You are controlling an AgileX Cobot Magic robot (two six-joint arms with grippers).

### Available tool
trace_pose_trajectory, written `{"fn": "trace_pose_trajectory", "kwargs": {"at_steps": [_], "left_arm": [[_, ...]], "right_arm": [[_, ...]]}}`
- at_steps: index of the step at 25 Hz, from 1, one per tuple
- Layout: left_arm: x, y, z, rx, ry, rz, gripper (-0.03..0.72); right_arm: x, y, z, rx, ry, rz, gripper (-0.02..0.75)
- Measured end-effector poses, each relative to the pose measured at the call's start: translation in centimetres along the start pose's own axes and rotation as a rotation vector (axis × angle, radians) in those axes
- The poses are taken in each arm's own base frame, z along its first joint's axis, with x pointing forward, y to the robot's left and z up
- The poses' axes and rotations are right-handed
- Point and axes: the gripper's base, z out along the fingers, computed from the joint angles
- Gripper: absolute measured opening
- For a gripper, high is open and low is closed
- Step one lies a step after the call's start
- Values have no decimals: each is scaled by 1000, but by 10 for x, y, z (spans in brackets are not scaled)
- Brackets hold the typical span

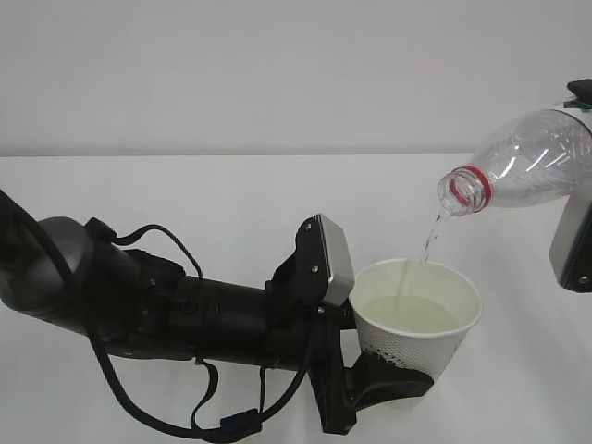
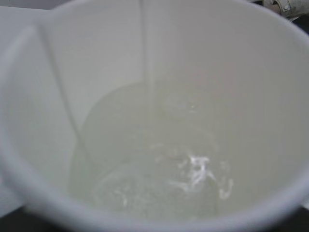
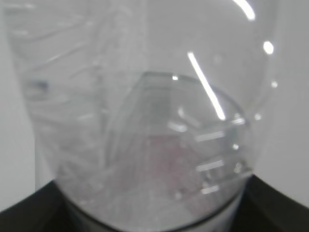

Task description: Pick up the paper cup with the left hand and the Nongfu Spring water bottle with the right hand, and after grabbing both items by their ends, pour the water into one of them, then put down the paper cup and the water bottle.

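- Left gripper has its fingers clamped round the base of the paper cup, holding it upright above the white surface
- Right gripper fingers pinch the Nongfu Spring water bottle; it is tipped, mouth down-left over the cup
- Water streams thinly into the cup; it pools inside

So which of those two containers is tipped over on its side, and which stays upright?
The Nongfu Spring water bottle is tipped, its red-ringed mouth angled downward, the water streaming out. The paper cup below stays roughly upright, catching it.
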Motion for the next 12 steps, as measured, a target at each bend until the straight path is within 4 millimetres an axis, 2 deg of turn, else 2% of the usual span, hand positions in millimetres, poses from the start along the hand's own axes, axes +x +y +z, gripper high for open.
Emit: {"fn": "trace_pose_trajectory", "kwargs": {"at_steps": [12], "left_arm": [[0, 0, 0, -2, 3, 0, 503]], "right_arm": [[0, 0, 0, 0, 1, 0, 514]]}}
